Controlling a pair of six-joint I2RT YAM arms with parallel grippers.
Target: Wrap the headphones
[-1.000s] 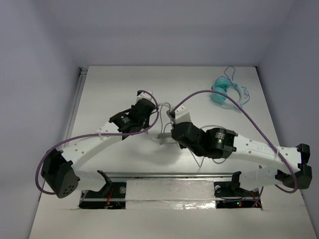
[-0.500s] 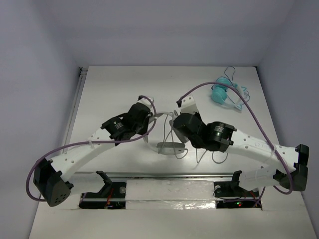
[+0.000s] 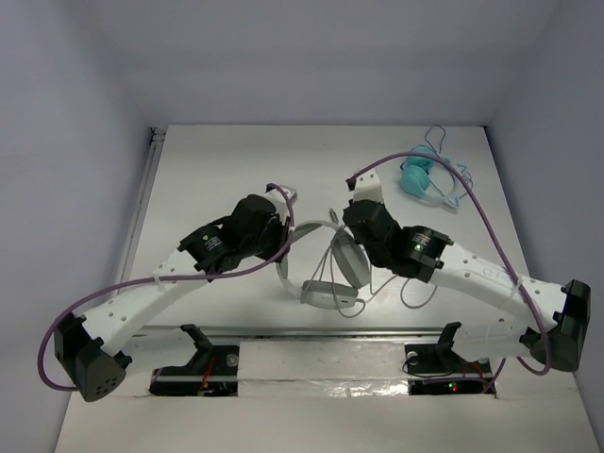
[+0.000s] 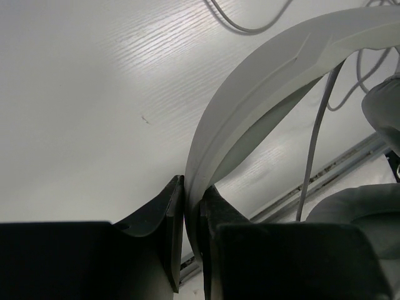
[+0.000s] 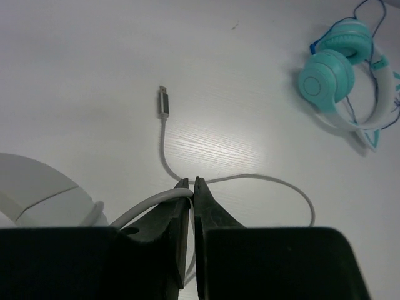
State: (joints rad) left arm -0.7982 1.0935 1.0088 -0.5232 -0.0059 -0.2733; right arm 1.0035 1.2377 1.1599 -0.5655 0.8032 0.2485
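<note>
My left pincer [image 4: 192,187] is clamped on the wide headband of the white over-ear headphones [image 3: 345,264]. They sit mid-counter [image 3: 208,160] between my two arms, with the ear cups on the side toward the near edge. Only my left wrist view shows that grip, the band's edge pinched between both fingers. My right pincer [image 5: 190,182] is closed narrowly on the thin grey cable [image 5: 164,147]. My right wrist view shows its metal plug [image 5: 163,102] lying flat on the counter beyond my fingertips. The overhead view shows cable strands running across the ear cups. The teal headphones [image 5: 340,78] lie well apart at the far right.
</note>
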